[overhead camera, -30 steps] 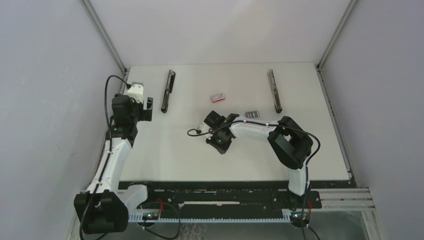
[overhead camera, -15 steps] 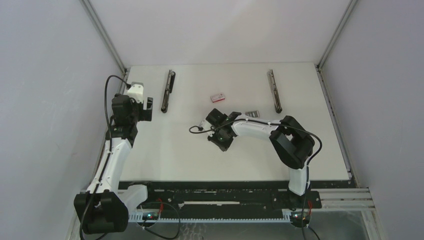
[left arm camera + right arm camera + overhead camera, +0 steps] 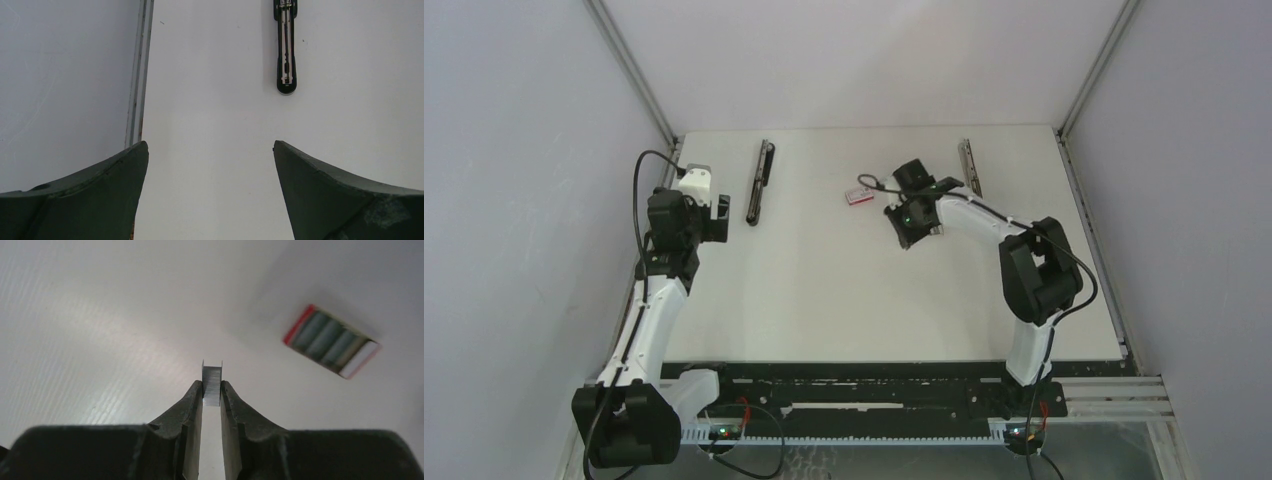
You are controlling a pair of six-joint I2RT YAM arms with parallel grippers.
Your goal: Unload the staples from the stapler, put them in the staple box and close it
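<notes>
Right jaws clamped on staples (image 3: 212, 382) near the box (image 3: 332, 341), left jaws apart; we judge extraction done, only set-down remaining.

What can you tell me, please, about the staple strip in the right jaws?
The staple strip is a short block of silvery grey metal, finely ribbed, its U-shaped end showing. The jaws of the right gripper pinch its sides, its far end sticking out past their tips. A red-and-white box lies apart from it.
</notes>
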